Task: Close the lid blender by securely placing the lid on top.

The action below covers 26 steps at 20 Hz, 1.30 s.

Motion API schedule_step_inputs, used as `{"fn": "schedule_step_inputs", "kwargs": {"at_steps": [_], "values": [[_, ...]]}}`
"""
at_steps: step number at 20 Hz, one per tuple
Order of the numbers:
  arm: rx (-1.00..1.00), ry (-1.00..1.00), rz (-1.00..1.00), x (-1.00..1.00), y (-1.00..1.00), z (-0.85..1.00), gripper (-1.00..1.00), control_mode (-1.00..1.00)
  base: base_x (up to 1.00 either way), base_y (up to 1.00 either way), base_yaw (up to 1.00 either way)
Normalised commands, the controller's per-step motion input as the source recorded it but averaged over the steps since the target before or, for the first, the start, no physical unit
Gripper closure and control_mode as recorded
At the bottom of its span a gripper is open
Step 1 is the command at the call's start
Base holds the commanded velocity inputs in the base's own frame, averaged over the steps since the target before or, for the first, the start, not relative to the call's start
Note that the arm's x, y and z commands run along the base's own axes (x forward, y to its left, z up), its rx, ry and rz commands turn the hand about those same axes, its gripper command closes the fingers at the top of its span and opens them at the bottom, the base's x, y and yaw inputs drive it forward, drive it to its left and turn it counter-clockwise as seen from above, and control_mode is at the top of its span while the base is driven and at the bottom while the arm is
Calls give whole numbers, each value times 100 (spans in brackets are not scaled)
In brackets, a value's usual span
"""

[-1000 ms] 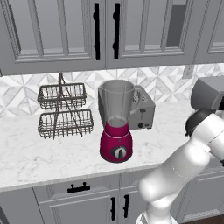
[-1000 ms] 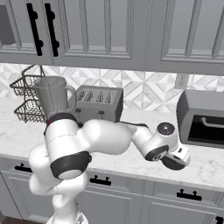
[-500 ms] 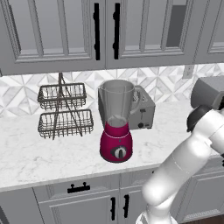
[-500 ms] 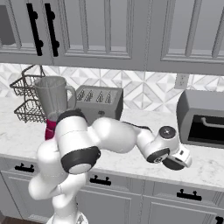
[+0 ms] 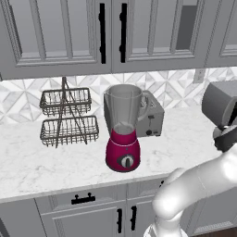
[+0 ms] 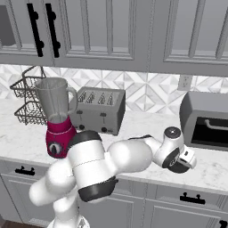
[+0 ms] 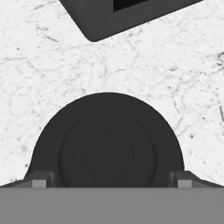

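On the white marble surface (image 7: 52, 65) the low round dark lid (image 7: 107, 140) lies flat right under the end effector (image 7: 108, 180), whose two spread tips sit at either side of it, so it should go straight down and pinch evenly.

Bare marble counter (image 5: 55, 162) lies open at lower left of the left base view, in front of the wire basket rack (image 5: 68, 115). The toaster (image 5: 150, 115) crowds the blender (image 5: 123, 127) from behind; upper cabinets (image 5: 111, 32) overhang the open jar. A dark toaster oven (image 6: 207, 120) blocks the right
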Motion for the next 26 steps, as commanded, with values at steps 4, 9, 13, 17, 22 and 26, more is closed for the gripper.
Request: {"fn": "schedule_step_inputs", "kwargs": {"at_steps": [4,9,13,17,22,26], "values": [[0,0,0,9,0,-22,-100,-100,0,0,0],[0,0,0,0,-3,-27,100,-100,0,0,0],[0,0,0,5,-7,-24,100,-100,0,0,0],[0,0,0,4,0,-29,100,-100,0,0,0],[0,-2,0,0,0,-10,100,-100,0,0,0],[0,0,0,0,0,0,100,-100,0,0,0]]}}
